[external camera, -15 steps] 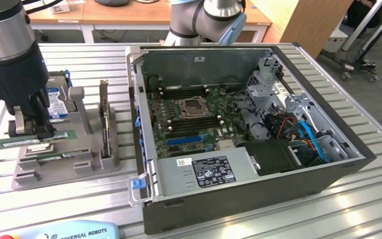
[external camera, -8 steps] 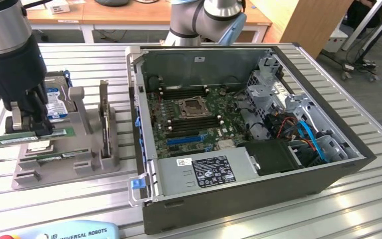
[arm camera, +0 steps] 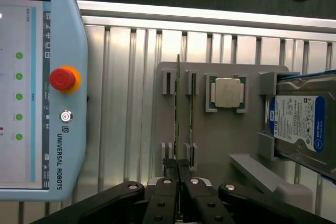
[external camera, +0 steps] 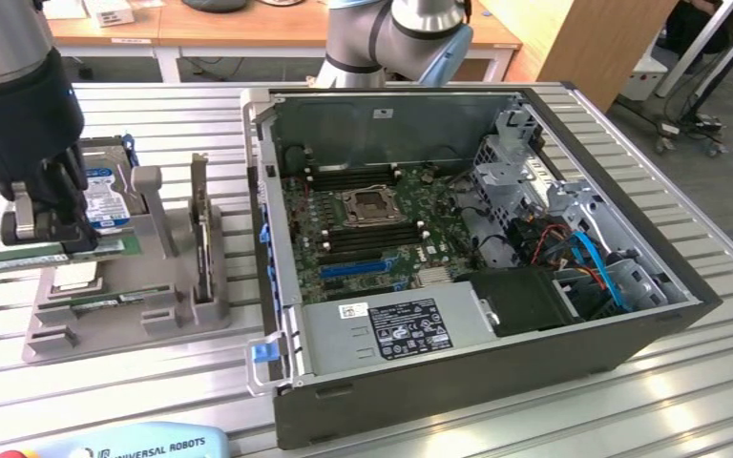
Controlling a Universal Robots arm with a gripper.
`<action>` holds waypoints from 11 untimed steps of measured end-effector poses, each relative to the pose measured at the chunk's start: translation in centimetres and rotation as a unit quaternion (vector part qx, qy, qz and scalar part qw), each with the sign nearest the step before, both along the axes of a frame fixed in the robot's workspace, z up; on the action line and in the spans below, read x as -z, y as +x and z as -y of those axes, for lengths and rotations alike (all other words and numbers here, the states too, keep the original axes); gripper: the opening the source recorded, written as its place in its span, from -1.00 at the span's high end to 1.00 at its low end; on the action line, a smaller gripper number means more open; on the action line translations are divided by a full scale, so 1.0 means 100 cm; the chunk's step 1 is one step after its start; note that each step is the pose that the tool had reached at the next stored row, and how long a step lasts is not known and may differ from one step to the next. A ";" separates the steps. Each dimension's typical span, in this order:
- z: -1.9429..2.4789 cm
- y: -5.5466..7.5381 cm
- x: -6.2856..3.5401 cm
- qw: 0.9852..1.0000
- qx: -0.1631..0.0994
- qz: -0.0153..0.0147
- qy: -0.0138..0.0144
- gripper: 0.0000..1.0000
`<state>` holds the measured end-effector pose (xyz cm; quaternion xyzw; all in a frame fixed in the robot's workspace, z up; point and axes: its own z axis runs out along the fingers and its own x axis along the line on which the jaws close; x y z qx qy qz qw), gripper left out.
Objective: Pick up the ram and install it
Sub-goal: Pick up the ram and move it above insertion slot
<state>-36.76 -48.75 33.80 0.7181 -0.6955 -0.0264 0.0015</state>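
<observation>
My gripper (external camera: 66, 242) hangs over the grey parts holder (external camera: 150, 320) at the exterior view's left, shut on the ram (external camera: 16, 259), a long green stick lying level and poking out past the fingers. The wrist view looks along the ram (arm camera: 178, 103) edge-on, pinched between the black fingers (arm camera: 167, 190) of the gripper (arm camera: 178, 176), above the holder's slots (arm camera: 168, 83). A second green stick (external camera: 115, 301) rests in the holder (arm camera: 247, 145) beside it. The open computer case (external camera: 621, 355) sits at the right, its motherboard (external camera: 341, 250) with memory slots exposed.
The holder also carries a silver square CPU (arm camera: 227, 92) and a hard drive with a blue label (arm camera: 300, 124). A teach pendant (arm camera: 37, 93) with a red stop button lies near the table's front edge (external camera: 137, 444). The arm's base (external camera: 392, 38) rises behind the case.
</observation>
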 end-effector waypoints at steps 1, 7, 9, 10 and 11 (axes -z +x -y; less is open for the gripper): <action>0.0000 0.000 -0.0014 1.000 0.000 0.000 0.000 0.76; 0.0000 0.000 -0.0081 1.000 0.000 0.000 0.000 0.76; 0.0000 0.000 -0.0100 1.000 0.000 0.000 0.000 0.76; 0.0000 0.000 -0.0108 1.000 0.000 0.000 0.000 0.76; 0.0000 0.000 -0.0117 1.000 0.000 0.000 0.000 0.76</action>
